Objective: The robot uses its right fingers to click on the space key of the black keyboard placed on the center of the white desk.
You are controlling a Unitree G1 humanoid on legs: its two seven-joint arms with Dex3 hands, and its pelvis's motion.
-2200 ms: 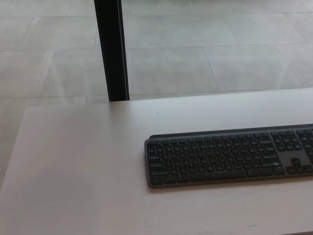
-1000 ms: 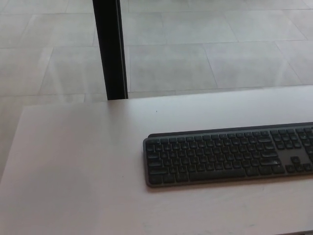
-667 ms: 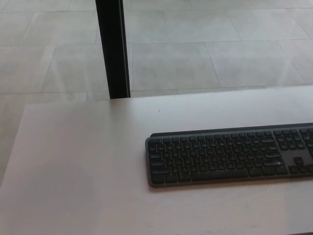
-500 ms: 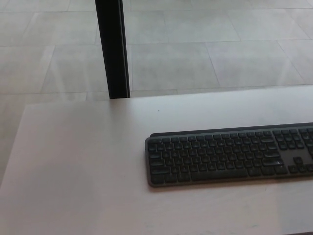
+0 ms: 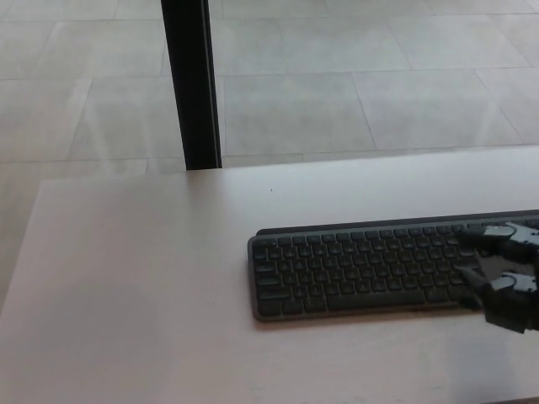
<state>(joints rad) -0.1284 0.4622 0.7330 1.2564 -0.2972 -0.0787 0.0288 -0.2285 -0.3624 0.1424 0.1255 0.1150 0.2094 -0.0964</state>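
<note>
I see my right hand (image 5: pixel 508 278) at the picture's right edge, its thick black fingers (image 5: pixel 472 282) spread and holding nothing, tips over the right end of the black keyboard (image 5: pixel 362 269). The space key (image 5: pixel 358 300) lies well to their left. The flat, matte keyboard rests on the smooth white desk (image 5: pixel 126 295). Half a second ago no hand showed.

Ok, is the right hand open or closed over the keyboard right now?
Open. The right hand enters at the right edge with its fingers spread apart over the black keyboard's right end, holding nothing.
</note>
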